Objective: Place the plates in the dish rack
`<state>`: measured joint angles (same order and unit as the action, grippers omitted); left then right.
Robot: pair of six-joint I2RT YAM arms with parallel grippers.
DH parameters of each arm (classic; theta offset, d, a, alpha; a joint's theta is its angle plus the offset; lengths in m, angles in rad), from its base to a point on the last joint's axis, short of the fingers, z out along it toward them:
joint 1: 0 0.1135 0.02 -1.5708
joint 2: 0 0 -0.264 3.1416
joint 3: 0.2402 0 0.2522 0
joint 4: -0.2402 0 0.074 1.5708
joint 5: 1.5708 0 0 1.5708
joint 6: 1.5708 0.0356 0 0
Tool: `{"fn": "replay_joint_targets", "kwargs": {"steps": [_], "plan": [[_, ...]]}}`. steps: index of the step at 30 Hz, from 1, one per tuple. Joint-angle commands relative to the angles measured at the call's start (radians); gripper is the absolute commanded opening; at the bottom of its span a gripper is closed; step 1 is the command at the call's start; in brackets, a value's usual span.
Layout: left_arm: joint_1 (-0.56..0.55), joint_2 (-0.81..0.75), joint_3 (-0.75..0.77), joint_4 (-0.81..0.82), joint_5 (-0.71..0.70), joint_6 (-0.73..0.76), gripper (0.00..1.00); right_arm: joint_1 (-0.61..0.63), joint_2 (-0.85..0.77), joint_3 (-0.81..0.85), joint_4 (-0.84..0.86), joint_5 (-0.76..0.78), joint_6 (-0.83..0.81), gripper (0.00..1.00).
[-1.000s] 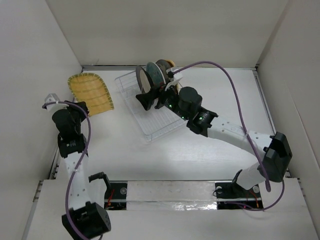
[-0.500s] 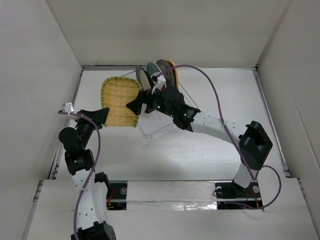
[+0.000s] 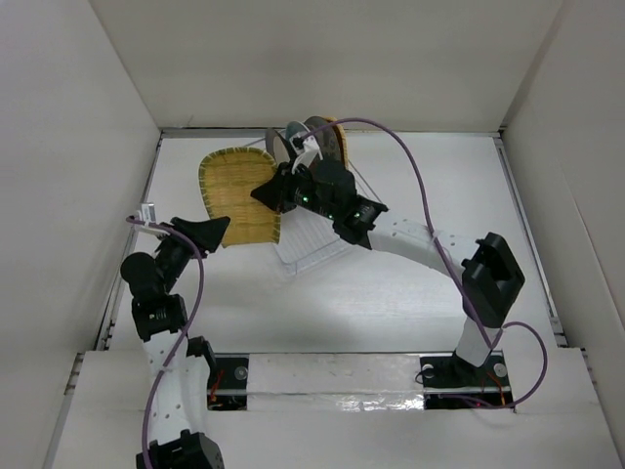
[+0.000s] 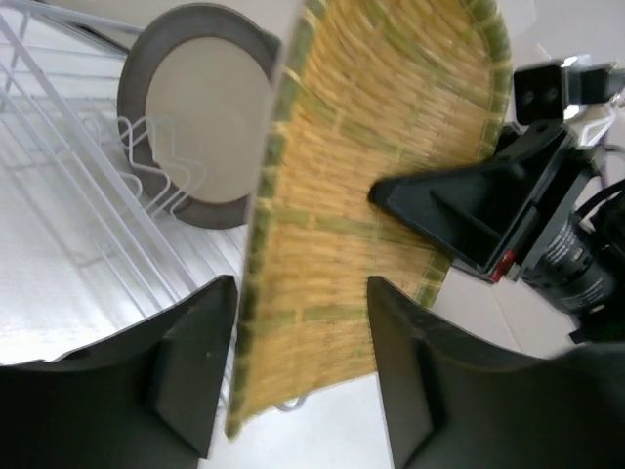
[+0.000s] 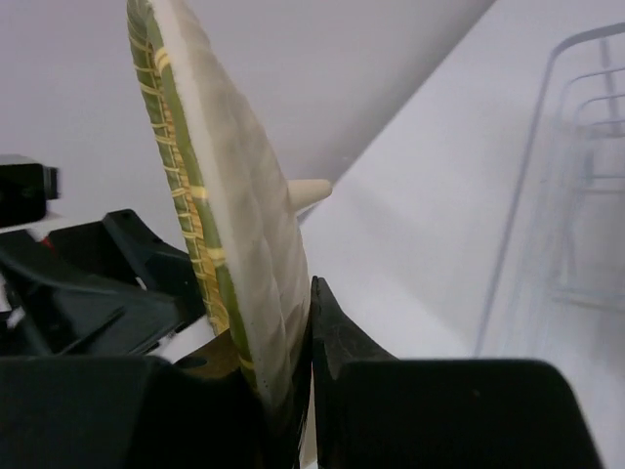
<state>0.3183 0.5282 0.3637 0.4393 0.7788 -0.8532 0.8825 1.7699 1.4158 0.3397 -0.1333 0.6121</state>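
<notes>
One yellow ribbed plate [image 3: 237, 193] hangs at nine o'clock of the dish rack [image 3: 312, 239] from above; left wrist shows the left gripper [image 4: 298, 376] spread about its edge; right wrist shows the right gripper [image 5: 293, 366] pinching its rim, which we judge a handover for slotting.

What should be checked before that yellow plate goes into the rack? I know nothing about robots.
1. Right gripper holding the yellow plate: ok, its fingers are shut on the rim.
2. Left gripper open: ok, the jaws stand wide apart. Whether a finger touches the plate: cannot tell.
3. Room in the dish rack: ok, there are bare wires beside the brown-rimmed plate.
4. Brown-rimmed plate seated: ok, it stands upright in the rack.
5. Left gripper out of the way: probably not ok, it sits close to the yellow plate's near edge.
</notes>
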Motion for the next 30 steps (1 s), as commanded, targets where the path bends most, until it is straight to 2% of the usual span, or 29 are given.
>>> {"fn": "replay_joint_targets", "kwargs": {"steps": [1,3,4,6,9,12,15,20,30], "plan": [[-0.031,-0.005,0.096,-0.103,0.001,0.15,0.54,0.001,-0.013,0.155,-0.159,0.179,-0.175,0.0],[-0.067,-0.014,0.133,-0.257,-0.092,0.228,0.6,0.001,0.005,0.268,-0.303,0.32,-0.261,0.0],[-0.08,-0.022,0.171,-0.307,-0.133,0.303,0.62,0.001,0.016,0.308,-0.339,0.378,-0.29,0.0],[-0.142,-0.031,0.196,-0.416,-0.263,0.357,0.67,0.001,0.051,0.407,-0.418,0.524,-0.366,0.0],[-0.244,-0.053,0.222,-0.494,-0.411,0.431,0.74,0.01,0.109,0.548,-0.55,0.66,-0.422,0.0],[-0.298,-0.079,0.23,-0.533,-0.478,0.46,0.79,0.01,0.212,0.664,-0.668,0.747,-0.459,0.0],[-0.317,-0.111,0.215,-0.536,-0.455,0.464,0.82,0.01,0.359,0.887,-0.831,0.841,-0.492,0.0],[-0.35,-0.129,0.205,-0.534,-0.452,0.465,0.83,0.001,0.469,1.06,-0.947,0.86,-0.5,0.0],[-0.403,-0.151,0.204,-0.54,-0.457,0.465,0.83,-0.017,0.548,1.092,-0.975,0.865,-0.485,0.0]]}}
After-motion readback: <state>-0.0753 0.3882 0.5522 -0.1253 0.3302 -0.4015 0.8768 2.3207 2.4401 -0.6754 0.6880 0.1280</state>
